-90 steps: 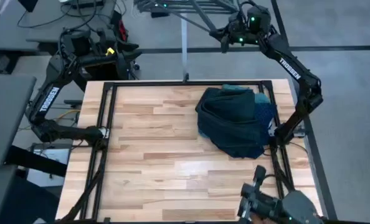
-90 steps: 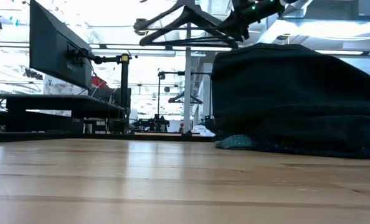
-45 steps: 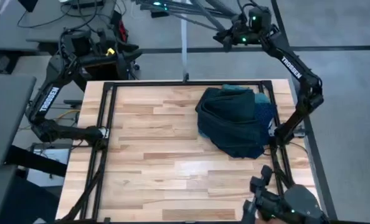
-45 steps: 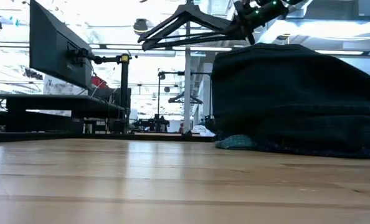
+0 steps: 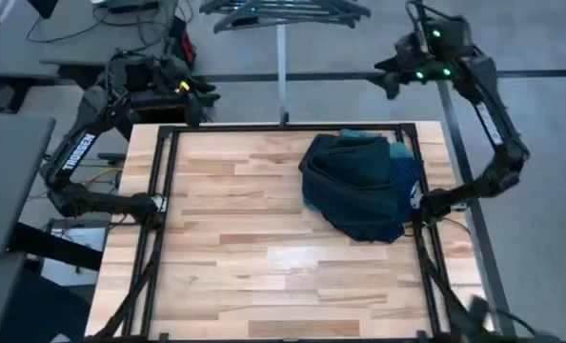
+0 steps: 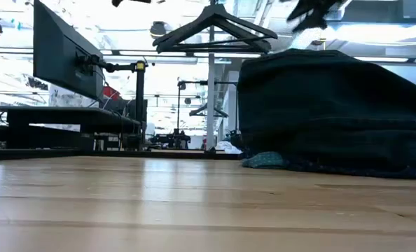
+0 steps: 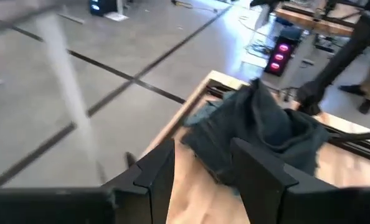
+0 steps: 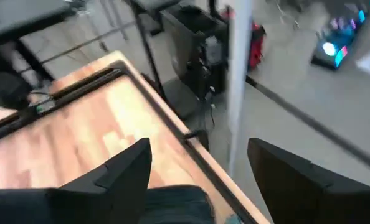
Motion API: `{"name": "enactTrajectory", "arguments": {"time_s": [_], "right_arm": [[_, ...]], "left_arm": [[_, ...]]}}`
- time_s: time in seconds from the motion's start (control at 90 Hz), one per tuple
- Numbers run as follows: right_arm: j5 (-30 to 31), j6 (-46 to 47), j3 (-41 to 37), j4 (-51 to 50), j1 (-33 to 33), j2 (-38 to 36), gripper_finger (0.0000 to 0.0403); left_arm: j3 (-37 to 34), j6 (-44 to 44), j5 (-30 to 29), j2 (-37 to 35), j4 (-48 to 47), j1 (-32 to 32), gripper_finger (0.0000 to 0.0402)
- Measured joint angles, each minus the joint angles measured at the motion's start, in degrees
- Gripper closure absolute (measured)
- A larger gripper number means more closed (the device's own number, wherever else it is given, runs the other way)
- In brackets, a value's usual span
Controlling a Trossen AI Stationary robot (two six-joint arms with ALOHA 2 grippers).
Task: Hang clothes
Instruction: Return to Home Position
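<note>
Now that right pincer has let go of hanger, check: left pincer (image 7: 202,149) waits far-left of clothes heap (image 5: 359,186), fingers apart, empty. Black hanger (image 5: 283,11) hangs bare on rack pole (image 5: 281,67), behind heap. Heap lies on desk (image 5: 226,248), nothing hung. Right pincer (image 8: 199,149), pulled back behind-right of heap, fingers apart. Your garments all remain.

High view: we get even overhead light, a mild sheen on the table (image 5: 254,252) toward 6 o'clock and only faint shadows. Low view: backlit, blown out from 9 to 1 o'clock, so the clothes (image 6: 334,112) read near-black. Both wrist views are motion-smeared, and the rack pole (image 7: 66,93) streaks.
</note>
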Motion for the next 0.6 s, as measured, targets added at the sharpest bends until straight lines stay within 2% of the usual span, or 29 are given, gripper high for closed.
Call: {"name": "enactTrajectory", "arguments": {"time_s": [0.1, 0.167, 0.311, 0.422, 0.489, 0.6], "right_arm": [[-1.34, 3.99, -5.86, 3.59, 1.13, -6.42, 0.0181], [-1.69, 7.19, -12.72, 7.32, 2.53, -11.53, 0.0208], [-1.87, 18.01, -31.41, 19.88, 7.47, -23.26, 0.0306], [2.08, 26.27, -45.54, 28.74, 11.87, -31.92, 0.0382], [6.51, 30.42, -52.93, 31.33, 14.85, -37.36, 0.0394], [14.34, 36.86, -63.03, 33.25, 19.31, -47.26, 0.0380]], "left_arm": [[-3.19, -2.42, -0.87, -0.95, 3.65, -3.43, 0.0263], [-5.93, -4.31, -2.90, -1.83, 7.30, -6.47, 0.0263], [-12.00, -7.59, -10.86, -3.25, 13.07, -13.12, 0.0263], [-15.42, -9.47, -17.92, -4.46, 14.41, -17.29, 0.0263], [-17.13, -11.26, -21.53, -4.98, 14.51, -19.07, 0.0263], [-18.60, -15.27, -23.74, -5.05, 13.09, -21.14, 0.0263]]}}
